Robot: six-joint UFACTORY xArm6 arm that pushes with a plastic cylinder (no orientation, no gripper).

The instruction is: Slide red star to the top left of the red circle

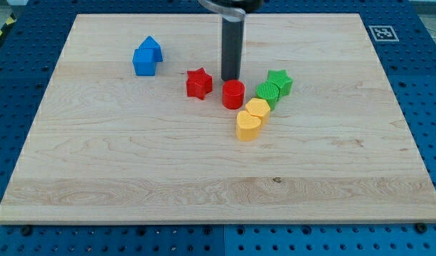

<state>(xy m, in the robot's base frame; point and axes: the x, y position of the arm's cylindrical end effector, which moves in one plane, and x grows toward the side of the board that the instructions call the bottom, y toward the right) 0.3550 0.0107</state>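
Observation:
The red star (198,83) lies on the wooden board, just left of the red circle (233,94), with a small gap between them. My tip (230,78) stands right above the red circle, at the view's top side of it, and to the right of the red star. The tip touches neither block as far as I can tell.
Two blue blocks (146,57) sit together at the upper left. A green star (279,82) and a green round block (267,93) lie right of the red circle. Two yellow blocks (252,118) lie below them. The board (97,178) rests on a blue perforated table.

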